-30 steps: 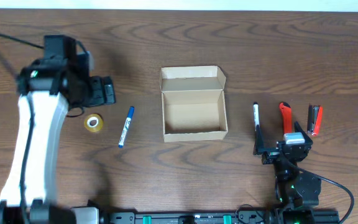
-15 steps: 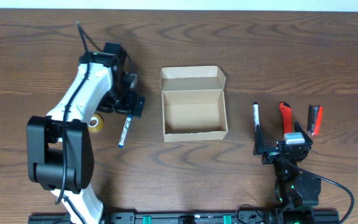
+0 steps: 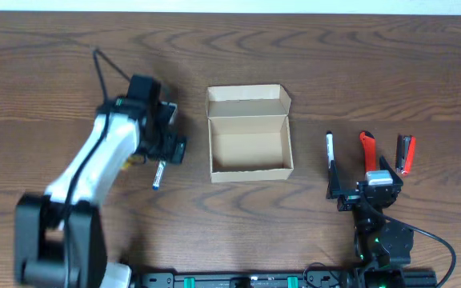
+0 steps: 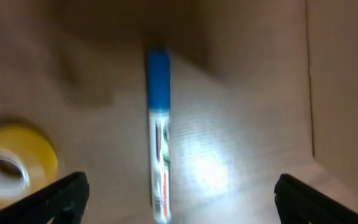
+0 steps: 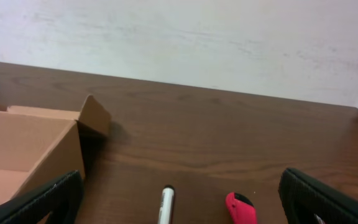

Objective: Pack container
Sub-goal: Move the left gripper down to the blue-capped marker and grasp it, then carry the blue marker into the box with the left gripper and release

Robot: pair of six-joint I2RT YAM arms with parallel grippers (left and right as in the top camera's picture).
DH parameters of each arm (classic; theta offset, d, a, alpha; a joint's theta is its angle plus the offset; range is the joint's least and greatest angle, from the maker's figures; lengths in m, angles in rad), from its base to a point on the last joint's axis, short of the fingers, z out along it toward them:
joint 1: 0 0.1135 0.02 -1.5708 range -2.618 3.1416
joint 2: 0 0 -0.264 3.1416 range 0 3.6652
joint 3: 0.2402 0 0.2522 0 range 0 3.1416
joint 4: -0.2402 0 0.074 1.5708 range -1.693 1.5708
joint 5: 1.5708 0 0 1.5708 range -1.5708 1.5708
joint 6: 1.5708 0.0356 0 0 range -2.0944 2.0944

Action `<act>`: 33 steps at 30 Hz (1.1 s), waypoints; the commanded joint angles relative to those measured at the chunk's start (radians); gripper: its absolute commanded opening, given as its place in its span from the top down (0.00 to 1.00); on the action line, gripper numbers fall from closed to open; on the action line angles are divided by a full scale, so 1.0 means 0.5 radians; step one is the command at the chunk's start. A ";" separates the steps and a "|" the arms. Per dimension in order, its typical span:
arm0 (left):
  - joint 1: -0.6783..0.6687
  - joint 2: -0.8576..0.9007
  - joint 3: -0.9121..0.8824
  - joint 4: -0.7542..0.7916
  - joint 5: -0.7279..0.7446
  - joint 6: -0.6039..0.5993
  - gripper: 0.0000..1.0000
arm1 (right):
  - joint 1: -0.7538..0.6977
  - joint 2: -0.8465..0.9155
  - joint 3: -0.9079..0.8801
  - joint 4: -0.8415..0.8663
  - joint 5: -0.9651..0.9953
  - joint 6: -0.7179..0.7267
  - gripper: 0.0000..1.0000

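Observation:
The container [image 3: 249,142] is an open tan cardboard box at the table's middle, lid flap folded back; its corner shows in the right wrist view [image 5: 36,146]. A blue-capped pen [image 3: 159,174] lies left of it. My left gripper [image 3: 163,152] hovers over that pen, fingers open and wide on either side of it [image 4: 158,149] in the left wrist view. My right gripper [image 3: 362,196] is held open above the table near the front edge at the right, behind a black-capped white pen [image 3: 330,150] and a red tool [image 3: 367,150].
A yellow tape roll [image 4: 11,163] lies left of the blue pen, mostly hidden by my left arm in the overhead view. A second red-and-black tool [image 3: 406,153] lies at the far right. The white pen [image 5: 165,204] and red tool [image 5: 241,210] show between my right fingers.
My left arm has swung from the far left toward the blue pen and lowered over it, covering the tape roll in the overhead view. The right arm has not moved.

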 commanded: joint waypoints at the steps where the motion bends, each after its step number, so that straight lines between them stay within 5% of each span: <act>1: 0.002 -0.237 -0.214 0.074 0.030 -0.063 0.04 | 0.021 -0.011 -0.004 -0.008 0.031 -0.027 0.01; 33: 0.004 0.246 -0.266 0.268 -0.087 -0.076 0.04 | 0.021 -0.011 -0.004 -0.009 0.031 -0.027 0.01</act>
